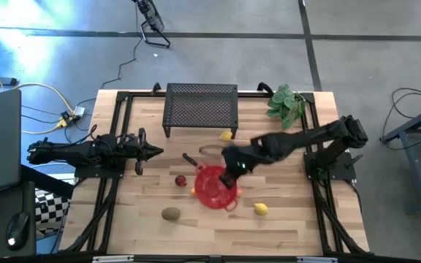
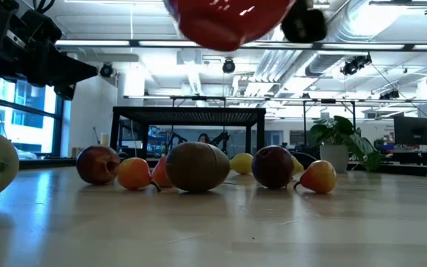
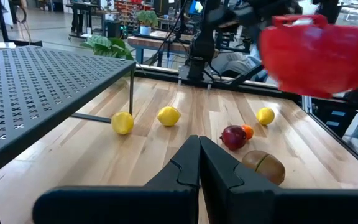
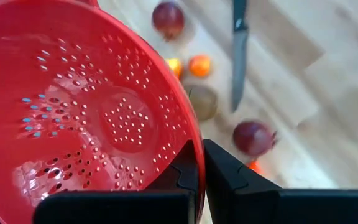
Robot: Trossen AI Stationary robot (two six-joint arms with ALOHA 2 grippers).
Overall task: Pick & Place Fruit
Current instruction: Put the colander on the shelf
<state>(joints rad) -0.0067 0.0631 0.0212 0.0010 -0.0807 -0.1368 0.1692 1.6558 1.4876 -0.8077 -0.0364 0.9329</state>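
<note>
A red colander (image 1: pixel 212 188) hangs in the air over the middle of the table, with my right gripper (image 4: pixel 202 167) shut on its rim. Loose fruit lies on the wood under and around it: a dark red piece (image 1: pixel 180 180), a tiny orange one (image 1: pixel 194 191), a kiwi (image 1: pixel 170 214), a lemon (image 1: pixel 261 209) near the front and a lemon (image 1: pixel 226 135) by the rack. The right wrist view shows more fruit below, among it a second dark red piece (image 4: pixel 253 137). My left gripper (image 1: pixel 156 151) rests shut at the table's left side, touching nothing. My right gripper pinches the colander's rim (image 4: pixel 194 152), one finger (image 4: pixel 184 171) inside the bowl and the other outside its wall. The fingers slant down from the table's right side. The colander is lifted clear of the table, its open side up and nothing in it.
A slim knife (image 1: pixel 191 160) lies on the wood just left of the colander. A black mesh rack (image 1: pixel 201 106) stands at the far middle and a green leafy bunch (image 1: pixel 286 102) at the far right. Black frame rails run along both table sides.
</note>
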